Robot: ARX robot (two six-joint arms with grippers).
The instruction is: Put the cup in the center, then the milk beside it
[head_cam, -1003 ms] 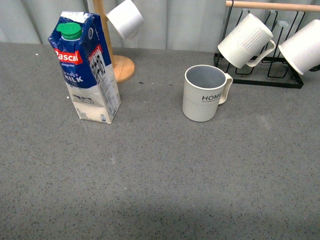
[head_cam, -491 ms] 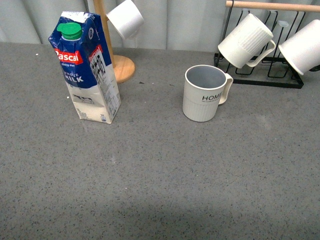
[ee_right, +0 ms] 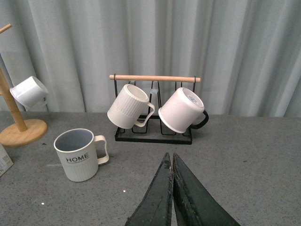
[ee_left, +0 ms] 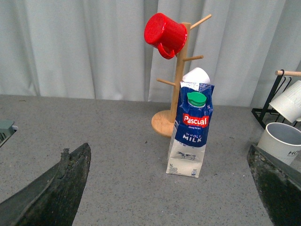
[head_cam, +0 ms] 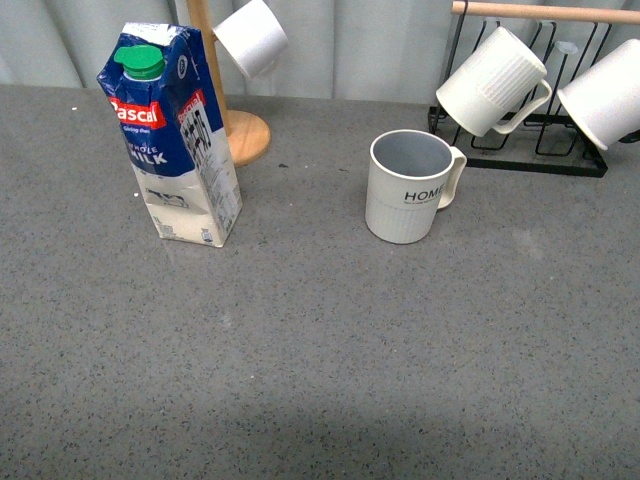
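The cup (head_cam: 408, 190) is an off-white ribbed mug with "HOME" on its side, standing upright on the grey table, right of centre; it shows again in the right wrist view as the cup (ee_right: 79, 154) and at the edge of the left wrist view as the cup (ee_left: 283, 140). The milk (head_cam: 172, 135), a tall blue-and-white carton with a green cap, stands at the left; the milk (ee_left: 190, 131) sits well ahead of my left gripper (ee_left: 171, 183), which is open and empty. My right gripper (ee_right: 171, 162) is shut on nothing, apart from the cup. Neither arm appears in the front view.
A wooden mug tree (head_cam: 232, 120) stands behind the milk, carrying a small white cup (head_cam: 252, 37) and a red mug (ee_left: 164, 34). A black wire rack (head_cam: 520, 130) at the back right holds two white mugs (ee_right: 130, 106).
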